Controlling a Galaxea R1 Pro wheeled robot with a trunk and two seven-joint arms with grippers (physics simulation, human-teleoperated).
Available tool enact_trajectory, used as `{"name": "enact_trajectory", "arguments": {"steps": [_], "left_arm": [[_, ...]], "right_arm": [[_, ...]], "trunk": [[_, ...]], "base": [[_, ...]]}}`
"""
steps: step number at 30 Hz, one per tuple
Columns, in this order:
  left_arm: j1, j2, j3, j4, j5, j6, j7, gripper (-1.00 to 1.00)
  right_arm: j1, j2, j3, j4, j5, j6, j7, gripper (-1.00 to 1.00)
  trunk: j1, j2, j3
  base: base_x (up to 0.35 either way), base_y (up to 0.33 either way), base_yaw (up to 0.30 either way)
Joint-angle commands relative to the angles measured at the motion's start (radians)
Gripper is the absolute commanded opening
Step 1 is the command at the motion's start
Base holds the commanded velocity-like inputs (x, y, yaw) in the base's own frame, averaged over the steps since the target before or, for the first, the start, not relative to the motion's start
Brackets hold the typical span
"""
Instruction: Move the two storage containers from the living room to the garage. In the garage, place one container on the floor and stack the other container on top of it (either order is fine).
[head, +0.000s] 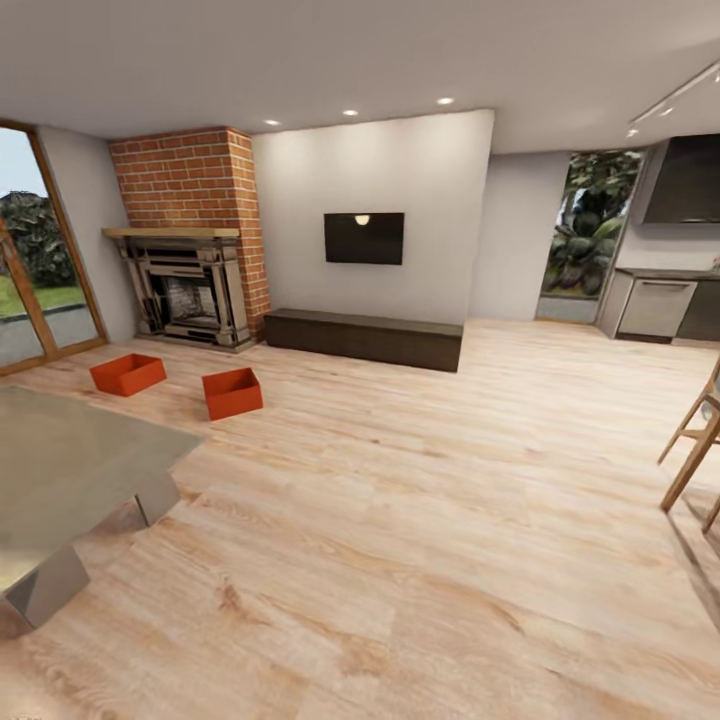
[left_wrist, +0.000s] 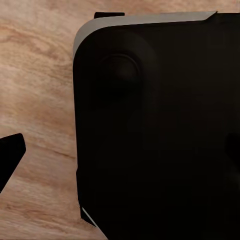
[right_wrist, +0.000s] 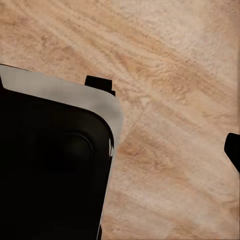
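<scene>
Two bins on the living-room floor, ahead to your left.
Your two storage containers (head: 127, 373) (head: 232, 392) sit just apart on the light wood floor (head: 420, 520) before the brick fireplace (head: 190, 240), beyond a grey table (head: 70, 460). Whether your grippers are parted or closed cannot be told; the wrist views show dark robot body (left_wrist: 160, 130) over planks.

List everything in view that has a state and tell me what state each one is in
Left bin: on the wood floor, upright, lidless, looks empty.
Right bin: on the wood floor, upright, lidless, apart from the other bin.
TV: screen dark.
Fireplace: no flames showing.
Glass door: looks shut.
Grippers: open or shut cannot be told.
</scene>
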Motion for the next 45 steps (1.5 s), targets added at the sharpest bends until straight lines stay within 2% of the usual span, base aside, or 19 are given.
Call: {"name": "enact_trajectory", "arguments": {"steps": [1,8,39,45], "left_arm": [[0.000,0.000,0.001,0.000,0.000,0.000,0.000,1.00],[0.000,0.000,0.001,0.000,0.000,0.000,0.000,1.00],[0.000,0.000,0.001,0.000,0.000,0.000,0.000,1.00],[0.000,0.000,0.001,0.000,0.000,0.000,0.000,1.00]], "right_arm": [[-0.001,0.001,0.008,0.002,-0.008,-0.005,0.000,1.00],[0.000,-0.001,0.008,0.002,-0.008,-0.005,0.000,1.00],[0.000,0.003,0.008,0.002,-0.008,-0.005,0.000,1.00],[0.000,0.002,0.008,0.002,-0.008,-0.005,0.000,1.00]], "trunk": [[0.001,0.000,-0.001],[0.001,0.000,-0.001],[0.001,0.000,-0.001],[0.001,0.000,-0.001]], "base": [[0.323,0.000,0.271],[0.323,0.000,0.208],[0.323,0.000,0.005],[0.323,0.000,0.191]]}}
